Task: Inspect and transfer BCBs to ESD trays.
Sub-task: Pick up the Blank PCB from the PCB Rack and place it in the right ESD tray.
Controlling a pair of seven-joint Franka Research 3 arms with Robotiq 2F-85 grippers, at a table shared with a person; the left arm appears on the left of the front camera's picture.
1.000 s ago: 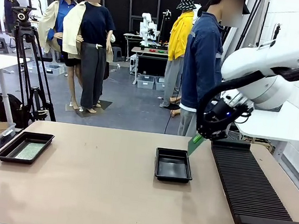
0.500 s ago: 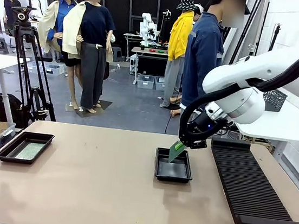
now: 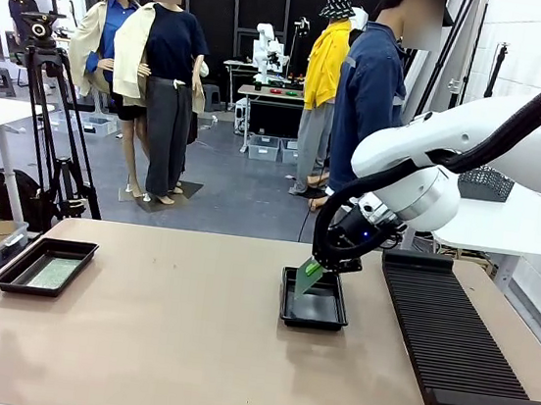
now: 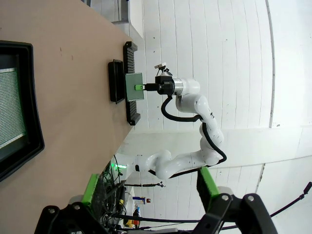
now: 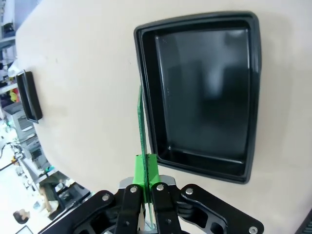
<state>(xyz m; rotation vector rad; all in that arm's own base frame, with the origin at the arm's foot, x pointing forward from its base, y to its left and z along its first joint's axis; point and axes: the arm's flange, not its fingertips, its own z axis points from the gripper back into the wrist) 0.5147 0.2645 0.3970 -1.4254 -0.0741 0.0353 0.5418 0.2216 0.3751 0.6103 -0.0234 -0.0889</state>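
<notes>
My right gripper (image 3: 328,262) is shut on a green BCB (image 3: 308,277), which hangs tilted over the left part of the middle ESD tray (image 3: 312,314). In the right wrist view the BCB (image 5: 142,127) shows edge-on between the shut fingers of the right gripper (image 5: 146,168), along the left rim of the tray (image 5: 204,161), whose floor is bare. A second BCB (image 3: 48,272) lies flat in the left ESD tray (image 3: 6,279). In the left wrist view the left gripper (image 4: 149,186) stands open above the table, beside that tray (image 4: 30,122) and its BCB (image 4: 9,109).
A long ribbed black rack (image 3: 452,335) lies on the table to the right of the middle tray. A mannequin (image 3: 365,106) stands at the far side behind it. A camera tripod (image 3: 51,126) stands off the table's far left corner.
My right gripper has carried the BCB left and down, from above the middle tray's right edge to over its left part. The left tray and its board have not moved.
</notes>
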